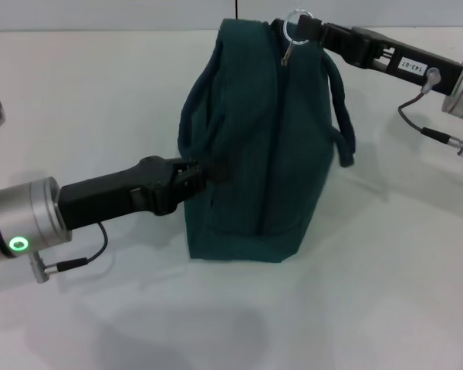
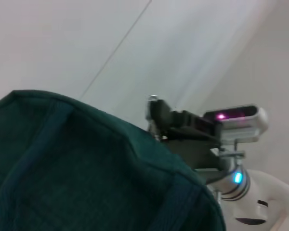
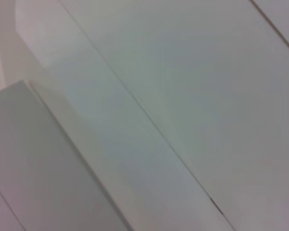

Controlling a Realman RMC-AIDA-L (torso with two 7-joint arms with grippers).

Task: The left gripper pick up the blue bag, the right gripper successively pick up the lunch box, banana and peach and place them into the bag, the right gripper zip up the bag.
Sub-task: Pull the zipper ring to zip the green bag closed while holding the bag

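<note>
Head view shows one bag (image 1: 255,154), dark teal-blue, standing upright on the white table (image 1: 386,293), and two grippers of mine, one on each side of it. I count two carry straps on the bag, one drooping on each side, and one metal ring (image 1: 297,23) on the zipper pull at its top far corner. No lunch box, banana or peach shows in any view.

My left gripper (image 1: 208,171) reaches in from the left at mid-height and is clamped on the fabric of the bag's side, below the strap; the bag's body lies just beyond my fingertips, touching them.

My right gripper (image 1: 305,32) comes in from the upper right and sits at the bag's top edge, its tip closed on the zipper pull by the ring. The bag hangs below and to the left of that tip.

Left wrist view shows the bag's top fabric (image 2: 86,168) close up, with my right gripper (image 2: 156,118) at its far edge.

Right wrist view shows only pale flat surfaces.
</note>
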